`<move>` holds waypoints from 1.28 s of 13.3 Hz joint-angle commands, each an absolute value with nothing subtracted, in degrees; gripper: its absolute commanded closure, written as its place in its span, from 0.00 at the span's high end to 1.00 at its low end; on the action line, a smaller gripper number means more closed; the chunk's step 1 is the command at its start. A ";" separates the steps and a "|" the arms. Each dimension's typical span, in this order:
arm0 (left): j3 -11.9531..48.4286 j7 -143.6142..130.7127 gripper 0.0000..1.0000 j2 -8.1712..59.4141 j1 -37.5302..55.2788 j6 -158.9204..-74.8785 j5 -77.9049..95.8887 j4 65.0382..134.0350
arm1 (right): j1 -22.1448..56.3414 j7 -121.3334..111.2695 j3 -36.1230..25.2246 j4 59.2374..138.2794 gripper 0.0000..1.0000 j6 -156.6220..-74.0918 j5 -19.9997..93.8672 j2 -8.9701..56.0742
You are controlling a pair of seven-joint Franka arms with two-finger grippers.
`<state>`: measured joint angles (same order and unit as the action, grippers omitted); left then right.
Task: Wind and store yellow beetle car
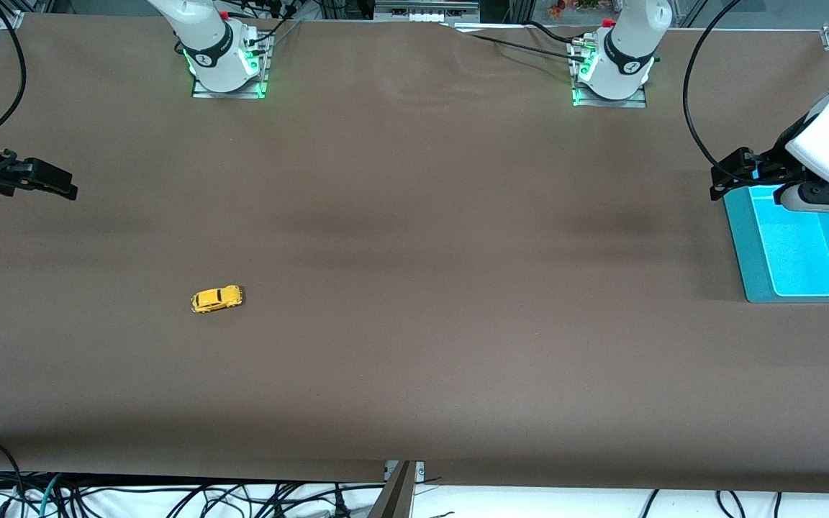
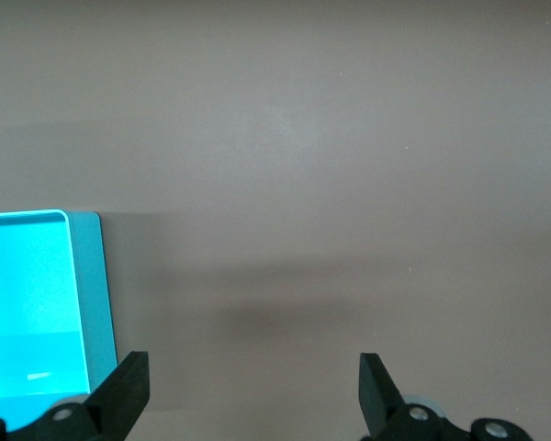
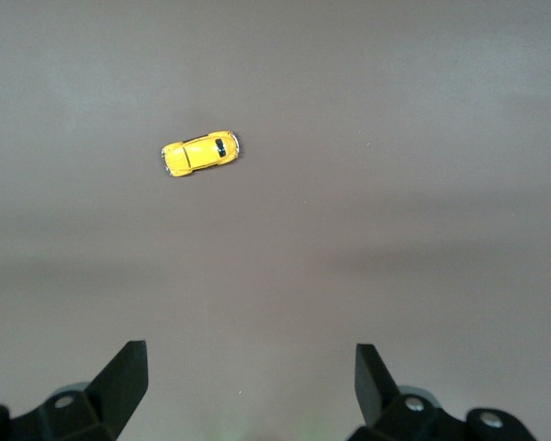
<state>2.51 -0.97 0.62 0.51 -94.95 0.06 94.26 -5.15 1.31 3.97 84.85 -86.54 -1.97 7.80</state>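
Front view: teal tray [image 1: 753,252] w/o contents

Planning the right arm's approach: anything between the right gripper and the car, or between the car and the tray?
Nothing visible. Only bare table lies between the open right gripper and the car, and between the car and the tray at the left arm's end. The open left gripper hovers over the tray's edge.
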 commanded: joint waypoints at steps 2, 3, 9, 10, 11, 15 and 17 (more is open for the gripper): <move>2.55 -1.23 1.00 0.26 0.26 -94.31 1.32 94.22 | -5.98 0.35 3.96 84.90 1.00 -86.75 -0.70 7.56; 2.55 -1.23 1.00 0.18 0.26 -94.31 1.32 94.22 | -5.98 0.18 3.96 84.90 1.00 -86.75 -0.70 7.65; 2.55 -1.14 1.00 0.18 0.26 -94.31 1.32 94.22 | -5.36 0.18 4.48 84.90 1.00 -86.92 -0.18 7.82; 2.55 -1.14 1.00 0.26 0.26 -94.31 1.32 94.22 | -4.84 0.18 4.66 84.99 1.00 -86.84 -0.18 8.08; 2.55 -1.23 1.00 0.18 0.26 -94.31 1.32 94.22 | -3.79 0.18 4.66 84.99 1.00 -86.57 -0.18 9.04; 2.55 -1.14 1.00 0.26 0.26 -94.31 1.32 94.22 | 0.51 0.18 4.66 85.08 1.00 -86.22 -0.09 10.98; 2.55 -1.14 1.00 0.18 0.26 -94.31 1.32 94.22 | 1.75 0.35 4.75 84.99 1.00 -86.57 -0.18 12.03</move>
<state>2.51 -0.97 0.62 0.51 -94.92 0.06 94.26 0.96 0.93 4.85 85.14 -86.64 -0.80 11.78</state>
